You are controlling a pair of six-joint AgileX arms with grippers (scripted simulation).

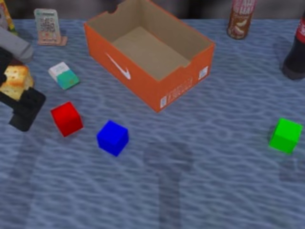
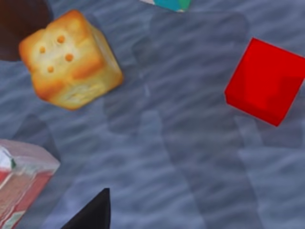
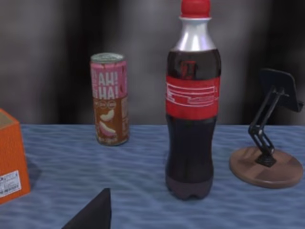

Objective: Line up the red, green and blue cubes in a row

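While none of the cubes is held, the job looks to be at its start, with the three cubes scattered and no row formed. At the table's left edge the left arm (image 1: 21,102) hangs over a piece of toast (image 1: 16,81); its wrist view shows only one dark fingertip (image 2: 93,214), so I cannot tell how wide that gripper stands. Just to its right sits the red cube (image 1: 66,119), with a small white-and-teal box (image 1: 64,75) behind it. Near the red cube, a little further right and nearer the front, lies the blue cube (image 1: 113,137); the two are close but apart, and both are turned at an angle. Behind them, toward the middle, stands the open orange shoebox (image 1: 186,81). Well apart, at the far right, rests the green cube (image 1: 286,135), with a cola bottle (image 1: 295,47) and a can (image 1: 240,19) beyond it. The right arm is out of the top view; its wrist camera looks at the bottle and can, and its fingers likewise cannot be judged.

Judging from this, the left gripper is best placed to take the red cube first, which calls for coming down over it with fingers square to its turned faces. The green cube would fall to the right arm.
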